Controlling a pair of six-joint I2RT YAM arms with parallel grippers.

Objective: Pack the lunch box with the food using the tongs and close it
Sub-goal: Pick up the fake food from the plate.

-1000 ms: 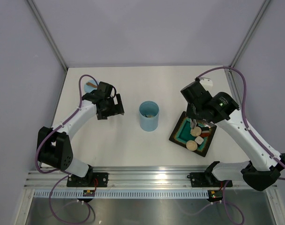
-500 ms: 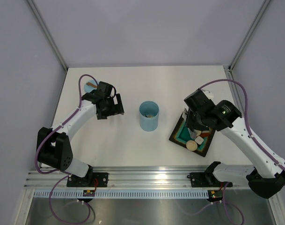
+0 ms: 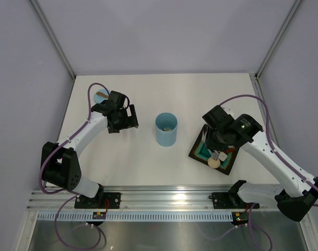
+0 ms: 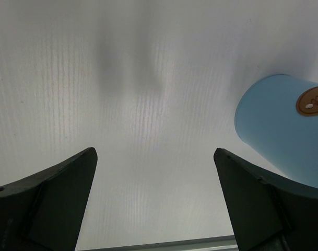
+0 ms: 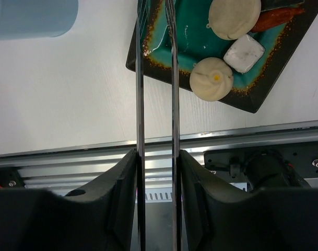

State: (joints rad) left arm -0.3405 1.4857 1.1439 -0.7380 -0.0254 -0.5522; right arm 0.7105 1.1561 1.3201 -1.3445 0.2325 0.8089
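Observation:
The light blue lunch box (image 3: 166,137) stands upright mid-table, a beige piece inside; its wall shows in the right wrist view's top left corner (image 5: 33,18). My right gripper (image 3: 217,141) (image 5: 156,154) is partly open on the silver tongs (image 5: 139,94), a finger on each arm. The arms run parallel and apart, over the left part of the dark teal-centred plate (image 3: 197,151) (image 5: 252,99); their tips are out of view. On the plate lies the food: two beige buns (image 5: 211,78), a white cube (image 5: 244,53), a red piece (image 5: 276,18). My left gripper (image 3: 131,117) (image 4: 153,157) hangs open over bare table.
A flat blue lid with a brown tab (image 3: 101,97) (image 4: 284,130) lies at the back left near the left wrist. An aluminium rail (image 3: 164,196) (image 5: 226,136) runs along the near edge, close to the plate. Enclosure walls stand on three sides.
My right gripper has come down and toward the near edge over the plate, covering more of the food, and the tongs' arms have spread apart. The left arm has not moved.

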